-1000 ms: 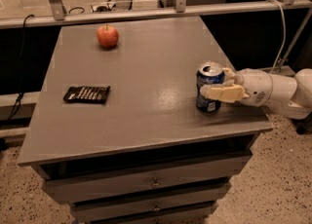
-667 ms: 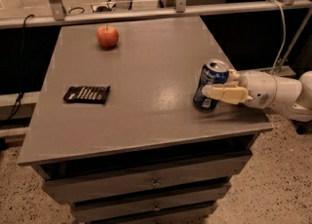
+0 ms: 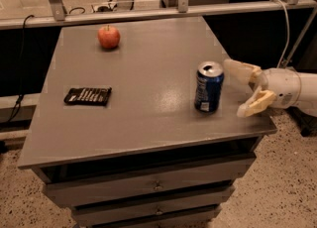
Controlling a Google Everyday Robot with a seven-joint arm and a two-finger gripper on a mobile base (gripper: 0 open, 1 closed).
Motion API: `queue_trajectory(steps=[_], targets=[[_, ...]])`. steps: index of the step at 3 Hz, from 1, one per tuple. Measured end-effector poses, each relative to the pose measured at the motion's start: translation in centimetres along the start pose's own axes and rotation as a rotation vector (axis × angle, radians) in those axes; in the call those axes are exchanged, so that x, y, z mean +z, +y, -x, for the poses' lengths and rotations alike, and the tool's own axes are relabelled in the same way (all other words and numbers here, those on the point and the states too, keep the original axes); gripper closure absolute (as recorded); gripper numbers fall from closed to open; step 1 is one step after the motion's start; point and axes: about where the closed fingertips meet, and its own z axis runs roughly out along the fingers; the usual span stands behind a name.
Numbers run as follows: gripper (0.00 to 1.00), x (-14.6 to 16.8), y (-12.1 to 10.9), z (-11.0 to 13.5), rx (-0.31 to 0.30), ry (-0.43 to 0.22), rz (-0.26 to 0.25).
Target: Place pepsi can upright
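Camera view: the pepsi can (image 3: 208, 87) is seen standing upright near the right edge of the grey surface (image 3: 148, 118). The end effector (image 3: 234, 88) is held wide open just right of it, not touching.

Looks like a robot lab or workshop: a grey drawer cabinet (image 3: 148, 108) stands on a speckled floor (image 3: 20, 197), with a steel railing (image 3: 148, 13) and a trailing cable (image 3: 287, 28) behind. The gripper (image 3: 237, 88), fingers spread, hangs at the tabletop's right edge.
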Motion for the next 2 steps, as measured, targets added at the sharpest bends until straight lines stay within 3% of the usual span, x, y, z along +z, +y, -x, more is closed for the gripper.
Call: queue_trajectory(steps=[1, 2], targets=[[0.0, -3.4, 0.1, 2.4, -0.086, 0.105, -0.039], [0.0, -7.5, 0.1, 4.6, -0.12, 0.241, -0.156]])
